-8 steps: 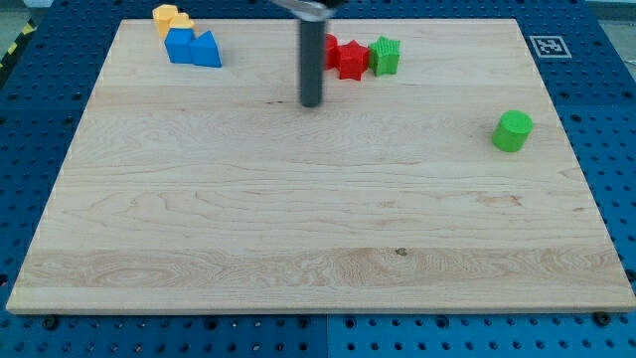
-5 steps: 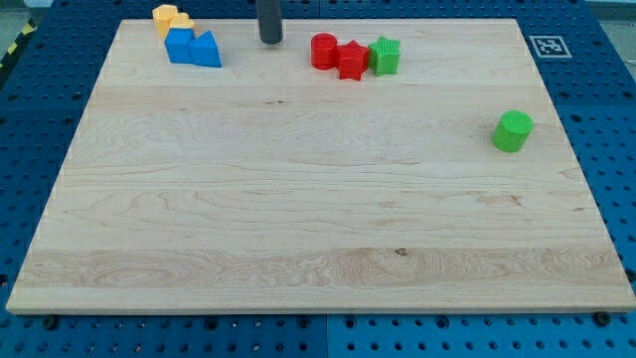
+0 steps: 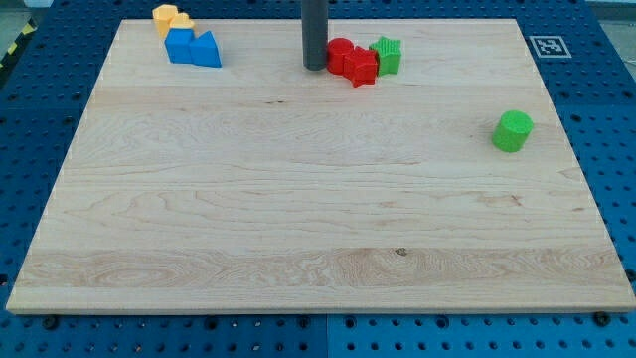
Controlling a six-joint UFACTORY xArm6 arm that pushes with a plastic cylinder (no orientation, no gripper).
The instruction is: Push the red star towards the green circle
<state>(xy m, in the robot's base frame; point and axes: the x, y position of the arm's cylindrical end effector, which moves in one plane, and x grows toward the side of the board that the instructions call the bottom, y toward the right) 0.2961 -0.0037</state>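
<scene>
The red star [image 3: 363,67] lies near the view's top, just right of centre. A red round block [image 3: 339,53] touches it on its upper left, and a green star-like block [image 3: 388,55] sits just to its right. My tip [image 3: 315,67] stands on the board right beside the red round block, on its left. The green circle [image 3: 513,130] sits apart at the view's right, below and well to the right of the red star.
A blue block [image 3: 193,47] and an orange block [image 3: 171,19] sit together at the view's top left. A black-and-white marker [image 3: 548,46] is at the board's top right corner.
My tip went from near the board's top centre a little further up the view and left, then came right against the red round block. The red round block and red star shifted slightly right, toward the green star-like block.
</scene>
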